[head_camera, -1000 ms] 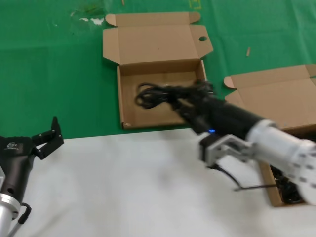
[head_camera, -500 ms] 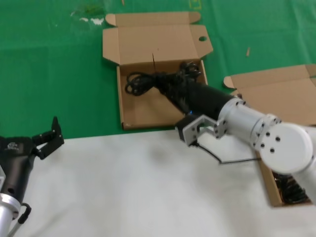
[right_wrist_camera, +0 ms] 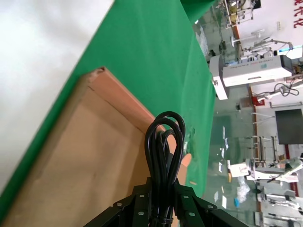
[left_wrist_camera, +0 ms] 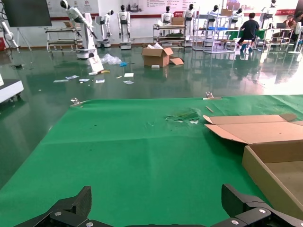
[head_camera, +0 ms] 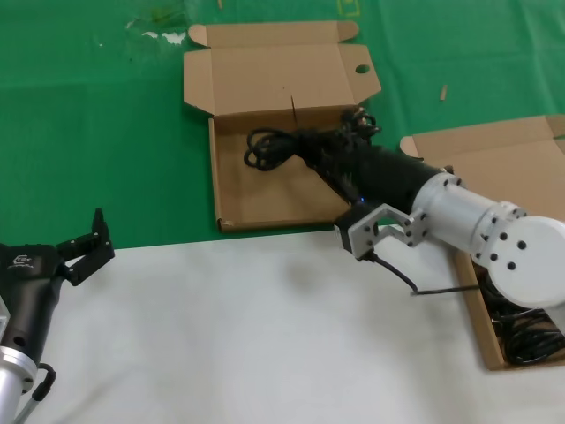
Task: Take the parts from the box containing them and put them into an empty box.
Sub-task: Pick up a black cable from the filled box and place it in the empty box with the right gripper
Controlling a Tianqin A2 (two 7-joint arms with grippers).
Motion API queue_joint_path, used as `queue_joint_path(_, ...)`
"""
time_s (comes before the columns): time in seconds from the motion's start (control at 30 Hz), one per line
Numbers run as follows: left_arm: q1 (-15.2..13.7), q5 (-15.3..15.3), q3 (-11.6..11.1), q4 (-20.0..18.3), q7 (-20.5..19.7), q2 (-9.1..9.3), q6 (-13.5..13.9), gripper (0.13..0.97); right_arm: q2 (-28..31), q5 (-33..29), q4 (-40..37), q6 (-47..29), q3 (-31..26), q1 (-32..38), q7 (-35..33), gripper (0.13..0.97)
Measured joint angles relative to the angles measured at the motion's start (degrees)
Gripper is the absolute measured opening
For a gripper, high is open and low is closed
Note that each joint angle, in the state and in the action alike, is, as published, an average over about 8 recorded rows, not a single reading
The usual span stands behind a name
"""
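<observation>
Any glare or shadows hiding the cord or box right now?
Head view: even light, faint shadow on the white surface; only the right arm hides part of the power cord above the empty box. Right wrist view: no glare, right gripper shut on the cord. Left wrist view: glossy floor reflections beyond the green mat; left gripper open, idle.

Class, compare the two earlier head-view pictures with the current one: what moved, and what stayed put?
The right claw, shut on the bundled black power cord, swung left over the open brown cardboard box with the holed lid tab, then drifted slightly back right. The cord remains gripped. Both boxes and the parked left claw kept their places.
</observation>
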Motion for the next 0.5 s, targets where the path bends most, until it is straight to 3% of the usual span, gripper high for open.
queue_joint_path(0.5, 0.0, 0.0, 0.0, 0.0, 0.0, 0.00, 0.0, 0.966, 1.0, -0.3, 1.1, -0.9, 0.5, -1.4, 1.8, 0.227)
